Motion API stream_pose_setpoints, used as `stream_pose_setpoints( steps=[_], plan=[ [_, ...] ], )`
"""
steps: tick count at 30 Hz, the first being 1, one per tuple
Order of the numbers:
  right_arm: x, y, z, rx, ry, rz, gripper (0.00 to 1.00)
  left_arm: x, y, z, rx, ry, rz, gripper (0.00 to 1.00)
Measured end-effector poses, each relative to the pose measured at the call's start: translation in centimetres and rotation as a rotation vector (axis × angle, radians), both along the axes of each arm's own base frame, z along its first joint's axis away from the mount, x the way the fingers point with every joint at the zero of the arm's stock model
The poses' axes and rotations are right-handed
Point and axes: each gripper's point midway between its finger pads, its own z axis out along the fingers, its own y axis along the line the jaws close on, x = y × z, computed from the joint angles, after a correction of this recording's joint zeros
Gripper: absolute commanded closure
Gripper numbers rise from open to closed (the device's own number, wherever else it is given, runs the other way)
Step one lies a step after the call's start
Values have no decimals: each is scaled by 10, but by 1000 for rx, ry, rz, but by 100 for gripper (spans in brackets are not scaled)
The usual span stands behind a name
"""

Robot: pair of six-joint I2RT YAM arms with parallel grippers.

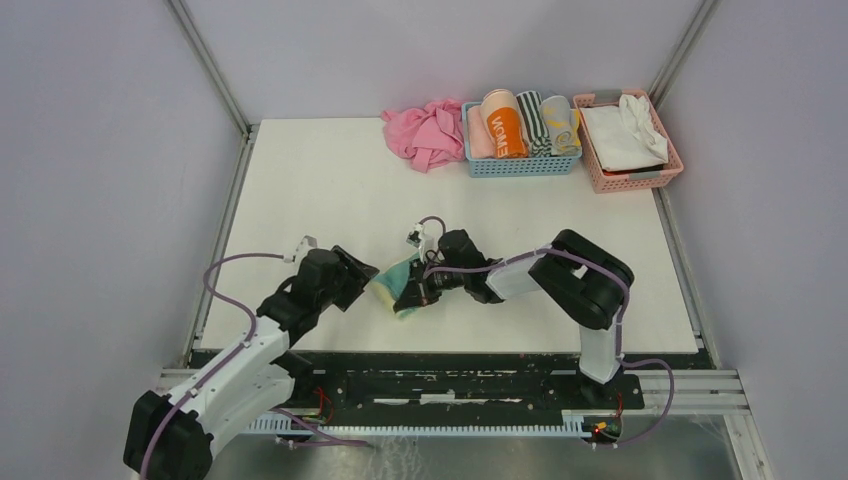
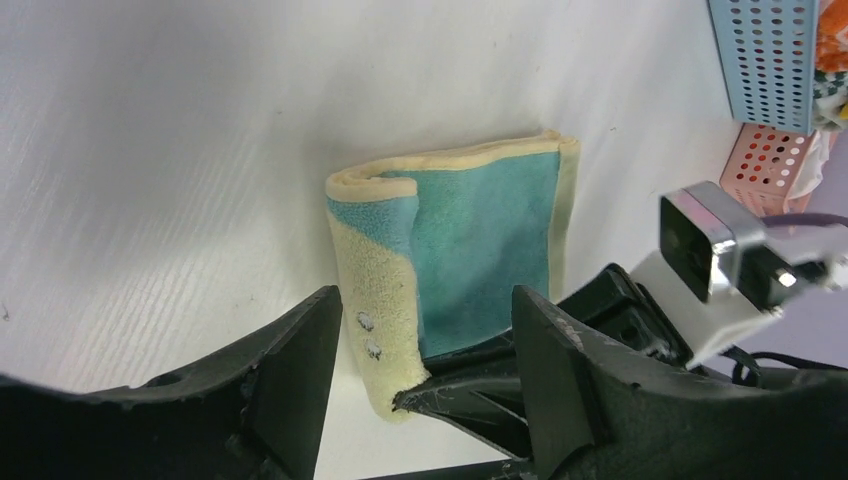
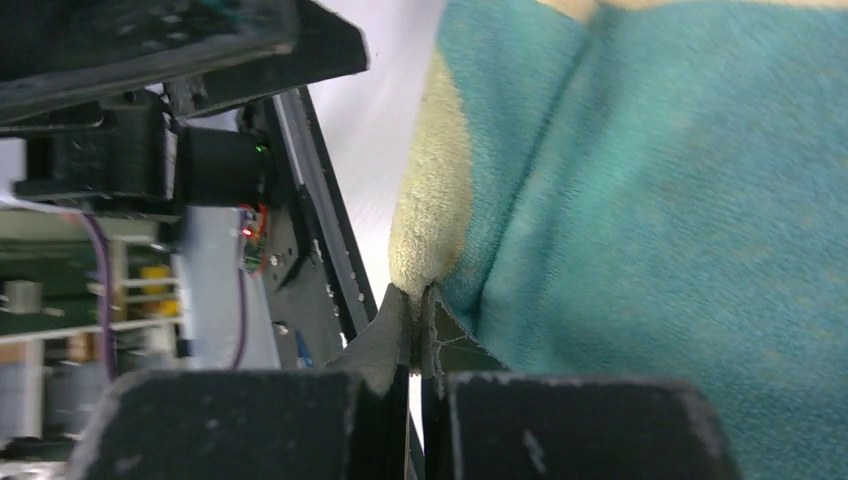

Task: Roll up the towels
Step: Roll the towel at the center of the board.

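Note:
A teal towel (image 1: 392, 283) with a pale yellow figure lies folded over on the white table, between the two arms. In the left wrist view this towel (image 2: 470, 250) shows a curled yellow edge towards the camera. My left gripper (image 2: 425, 300) is open, its jaws standing either side of the towel's near end without touching it. My right gripper (image 3: 418, 295) is shut on the yellow edge of the towel (image 3: 650, 200), reaching in from the right (image 1: 412, 297). A grey towel with yellow marks (image 1: 562, 125) stands rolled in the blue basket.
At the back a blue basket (image 1: 520, 165) holds several rolled towels. A crumpled pink cloth (image 1: 425, 132) lies to its left, and a pink basket (image 1: 630, 178) with white cloth stands to its right. Metal rails border the table.

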Motion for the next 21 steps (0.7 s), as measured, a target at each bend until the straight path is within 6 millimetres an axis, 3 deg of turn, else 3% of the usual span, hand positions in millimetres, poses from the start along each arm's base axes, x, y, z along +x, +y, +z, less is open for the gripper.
stream_pose_setpoints(
  steps=[7,13,21],
  plan=[
    [7,-15,-17,72,244,-99,100,-2,0,-12,4,34,-27,33],
    [11,-29,-22,92,331,-170,100,-2,-7,-29,15,92,-75,36],
    [19,-39,-30,140,451,-240,100,1,-16,-33,-16,84,-115,38]
  ],
)
